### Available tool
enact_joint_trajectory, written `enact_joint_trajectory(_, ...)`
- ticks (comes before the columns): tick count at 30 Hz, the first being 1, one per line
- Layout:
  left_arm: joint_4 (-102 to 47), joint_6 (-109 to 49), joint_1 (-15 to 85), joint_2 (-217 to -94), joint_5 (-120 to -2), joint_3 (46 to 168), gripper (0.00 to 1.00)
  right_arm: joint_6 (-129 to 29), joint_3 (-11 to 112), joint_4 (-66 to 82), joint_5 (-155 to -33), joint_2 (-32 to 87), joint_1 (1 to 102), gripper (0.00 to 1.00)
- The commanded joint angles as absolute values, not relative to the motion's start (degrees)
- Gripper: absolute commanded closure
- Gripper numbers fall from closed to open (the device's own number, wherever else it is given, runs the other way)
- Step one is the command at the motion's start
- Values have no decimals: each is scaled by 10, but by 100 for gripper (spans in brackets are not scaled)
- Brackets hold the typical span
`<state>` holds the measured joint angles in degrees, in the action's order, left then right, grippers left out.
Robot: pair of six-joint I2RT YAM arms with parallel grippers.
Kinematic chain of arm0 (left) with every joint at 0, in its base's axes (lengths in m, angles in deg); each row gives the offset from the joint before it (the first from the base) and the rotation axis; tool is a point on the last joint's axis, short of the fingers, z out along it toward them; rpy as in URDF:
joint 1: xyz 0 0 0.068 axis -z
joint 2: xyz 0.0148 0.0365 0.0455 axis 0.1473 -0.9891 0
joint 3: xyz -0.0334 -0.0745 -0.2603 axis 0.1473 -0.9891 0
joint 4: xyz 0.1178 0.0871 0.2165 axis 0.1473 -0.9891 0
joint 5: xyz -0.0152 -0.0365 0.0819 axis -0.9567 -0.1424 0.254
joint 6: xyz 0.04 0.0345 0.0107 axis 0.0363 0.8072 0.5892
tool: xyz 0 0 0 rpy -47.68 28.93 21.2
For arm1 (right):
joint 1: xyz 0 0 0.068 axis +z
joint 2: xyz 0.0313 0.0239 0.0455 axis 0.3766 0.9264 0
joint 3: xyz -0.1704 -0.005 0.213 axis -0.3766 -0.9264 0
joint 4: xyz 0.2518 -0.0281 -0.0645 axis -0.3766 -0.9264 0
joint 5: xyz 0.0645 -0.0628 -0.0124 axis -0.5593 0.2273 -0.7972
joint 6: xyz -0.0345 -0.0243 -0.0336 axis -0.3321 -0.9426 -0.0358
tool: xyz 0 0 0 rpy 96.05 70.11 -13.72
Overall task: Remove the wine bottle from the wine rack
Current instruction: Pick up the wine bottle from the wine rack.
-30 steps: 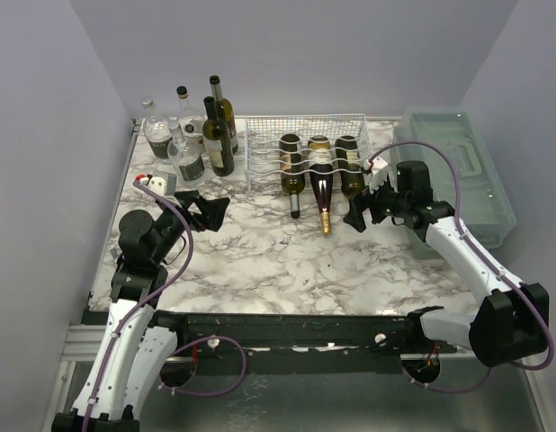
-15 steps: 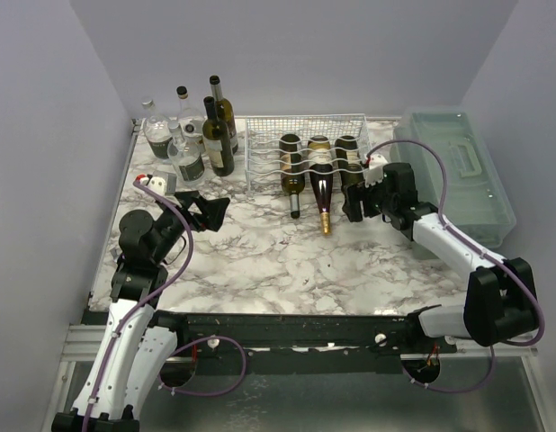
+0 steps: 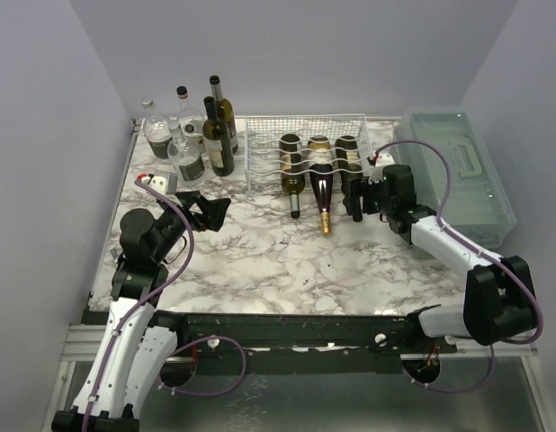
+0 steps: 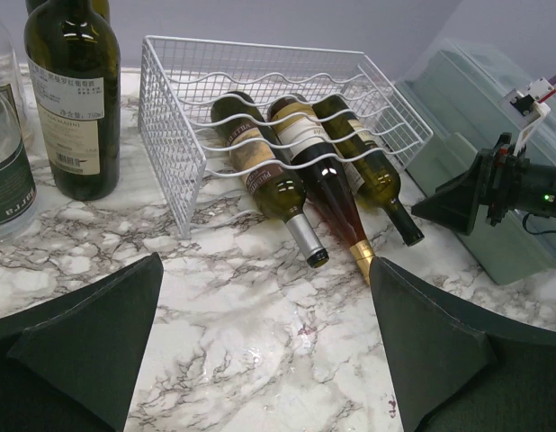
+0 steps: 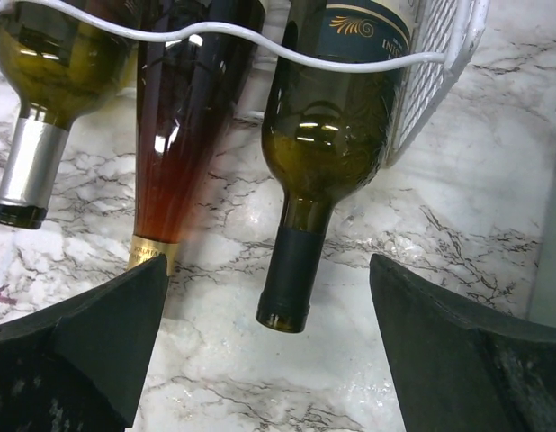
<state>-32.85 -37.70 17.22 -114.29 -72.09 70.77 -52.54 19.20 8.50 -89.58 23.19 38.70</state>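
The white wire wine rack (image 3: 260, 153) (image 4: 170, 117) (image 5: 440, 36) stands at the back middle with three wine bottles lying in it, necks toward me. The right one, olive green with a dark cap (image 3: 351, 173) (image 4: 372, 175) (image 5: 336, 126), has its neck between the wide-apart fingers of my right gripper (image 3: 354, 205) (image 5: 267, 270), which do not touch it. Beside it lie a reddish bottle with a gold cap (image 3: 321, 189) (image 5: 188, 108) and a green bottle with a silver cap (image 3: 291, 175) (image 5: 44, 54). My left gripper (image 3: 210, 211) (image 4: 264, 265) is open and empty over the marble at the left.
Several upright bottles (image 3: 197, 130) stand at the back left next to the rack. A translucent green-grey plastic box (image 3: 458, 171) lies along the right edge, close behind my right arm. A small white mount is fixed on the left gripper.
My right arm has swung left toward the rack, bringing its open fingers around the neck of the rightmost bottle. The left arm has not moved.
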Motion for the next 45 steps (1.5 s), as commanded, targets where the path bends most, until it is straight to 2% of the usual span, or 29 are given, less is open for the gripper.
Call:
enact_joint_trajectory(1, -320, -379, 175, -1148, -735, 703, 1, -513, 193, 111, -849, 250, 393, 4)
enact_joint_trajectory(8, -320, -373, 175, -1143, -723, 701, 1, -495, 196, 129, -852, 294, 407, 17)
enact_joint_trajectory(21, -320, -372, 175, -1144, -722, 700, 1, -481, 217, 152, -798, 369, 418, 24)
enact_joint_trajectory(29, -321, -370, 175, -1147, -719, 699, 1, -461, 240, 157, -804, 408, 419, 34)
enact_joint_trajectory(45, -321, -368, 175, -1148, -715, 699, 1, -428, 285, 118, -794, 468, 418, 36)
